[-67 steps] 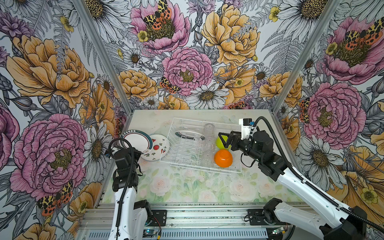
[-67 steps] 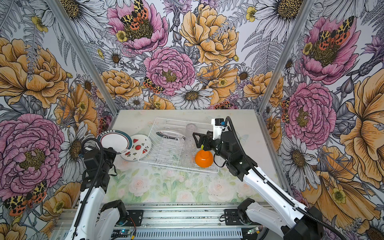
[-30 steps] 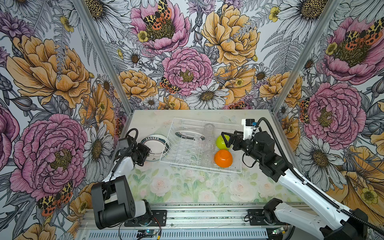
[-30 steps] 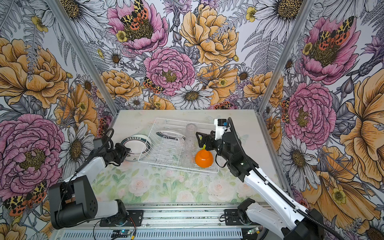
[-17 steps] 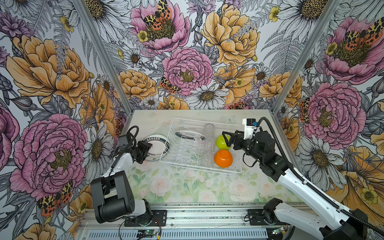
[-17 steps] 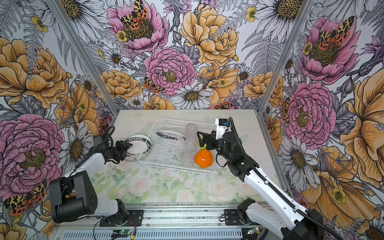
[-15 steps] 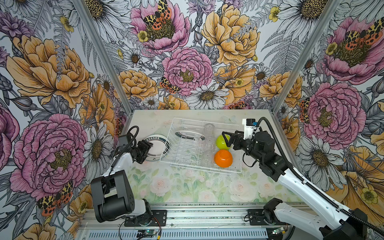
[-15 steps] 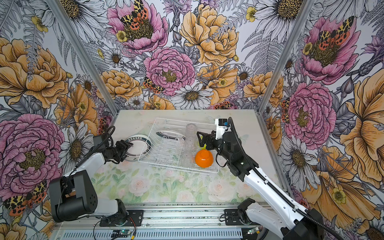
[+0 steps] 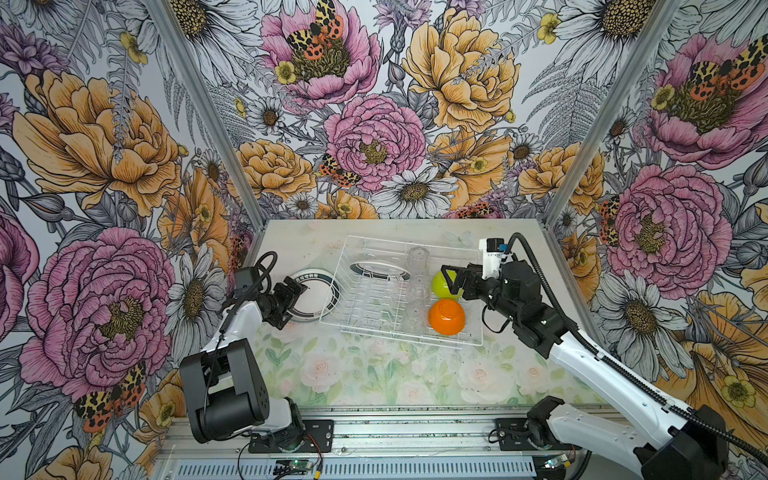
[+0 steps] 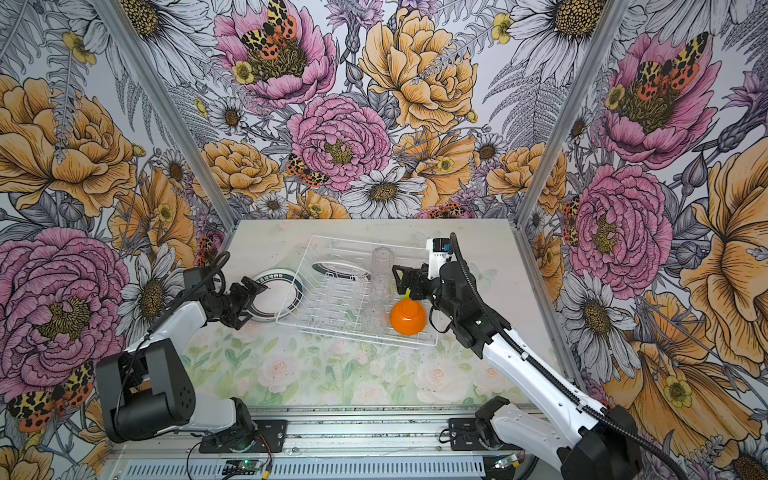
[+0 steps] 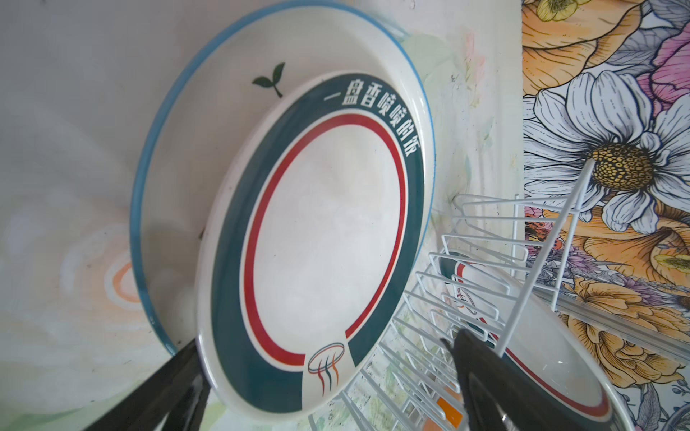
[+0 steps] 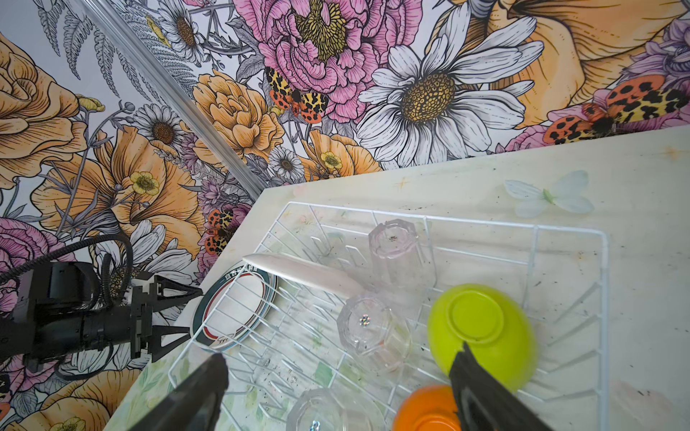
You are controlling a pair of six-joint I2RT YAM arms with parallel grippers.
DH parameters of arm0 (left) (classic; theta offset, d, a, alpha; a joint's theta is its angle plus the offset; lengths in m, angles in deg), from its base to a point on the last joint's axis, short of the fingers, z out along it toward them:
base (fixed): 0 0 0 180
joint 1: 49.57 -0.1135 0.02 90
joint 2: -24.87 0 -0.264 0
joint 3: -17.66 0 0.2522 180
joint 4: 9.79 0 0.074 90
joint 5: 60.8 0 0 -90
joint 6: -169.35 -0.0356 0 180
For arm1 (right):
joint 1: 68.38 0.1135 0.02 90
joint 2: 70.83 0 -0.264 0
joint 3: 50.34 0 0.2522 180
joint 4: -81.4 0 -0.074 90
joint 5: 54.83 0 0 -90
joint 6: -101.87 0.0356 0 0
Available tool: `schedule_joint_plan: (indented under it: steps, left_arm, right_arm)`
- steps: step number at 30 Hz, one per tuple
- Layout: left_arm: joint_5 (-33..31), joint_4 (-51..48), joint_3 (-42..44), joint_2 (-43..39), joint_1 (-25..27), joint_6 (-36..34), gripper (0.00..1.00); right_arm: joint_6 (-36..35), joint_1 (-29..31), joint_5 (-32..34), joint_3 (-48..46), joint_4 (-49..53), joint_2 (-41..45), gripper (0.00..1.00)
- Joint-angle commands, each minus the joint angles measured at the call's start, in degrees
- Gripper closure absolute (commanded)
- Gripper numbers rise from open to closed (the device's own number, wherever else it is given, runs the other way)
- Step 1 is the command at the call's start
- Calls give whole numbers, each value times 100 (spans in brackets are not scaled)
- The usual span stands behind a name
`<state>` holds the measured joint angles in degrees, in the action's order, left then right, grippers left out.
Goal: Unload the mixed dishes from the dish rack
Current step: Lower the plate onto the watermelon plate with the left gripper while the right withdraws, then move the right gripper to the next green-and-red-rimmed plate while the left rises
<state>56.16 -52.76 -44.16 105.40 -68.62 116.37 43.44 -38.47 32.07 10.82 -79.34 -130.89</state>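
Over on the left, a wide-spread left pincer [image 9: 296, 300], clamping nothing. Right between its fingers [image 11: 164, 390], the near edge of the teal-and-red-rimmed plate [image 11: 325, 242], face up. Hard to say whether touching a finger or just clear of it. Directly beneath that plate, a blue-rimmed plate [image 11: 175, 160] with a green sprig print, down on the table [image 9: 353, 374]. Just past the fingertips, off to one side, the wire wall of the dish rack [image 9: 374, 331]. Inside it, a second teal-rimmed plate [image 9: 380, 268] leaning among the prongs.

Now the right: a right pincer [image 9: 451, 280] spread just as wide, empty too, hovering over the rack. Immediately under it, the lime-green bowl [image 9: 441, 284], upside down. Beside the tips, an upturned clear tumbler [image 12: 369, 330]. Back toward the wrist, the orange bowl [image 9: 446, 318], also inverted, with another tumbler [image 12: 325, 410] next to it. Further out ahead, a third tumbler [image 12: 392, 239], then the leaning plate. Beyond the rack's wall, the two stacked plates at the left pincer.
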Motion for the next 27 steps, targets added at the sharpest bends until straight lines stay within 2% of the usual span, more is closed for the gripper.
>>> schedule_joint_plan:
  steps: [1, 6, 13, 21, 27]
  left_arm:
    - [-467, -527, -297, 24, -38, -297, 1]
    - [-1072, -969, -454, 111, -42, -364, 1]
    - [-1095, -1104, -548, 200, -26, -378, 1]
    - [-1107, -1034, -591, -635, 99, -554, 1]
    - [-1140, -785, -595, -1259, 258, -683, 1]
  right_arm:
    - [-106, -44, -50, 67, -15, -51, 6]
    - [-167, -56, -20, 68, 0, -68, 6]
    - [-187, -73, -29, 74, 12, -94, 6]
    - [-211, -86, -238, 194, 39, -360, 6]
    - [-284, -66, -843, 562, 39, -932, 8]
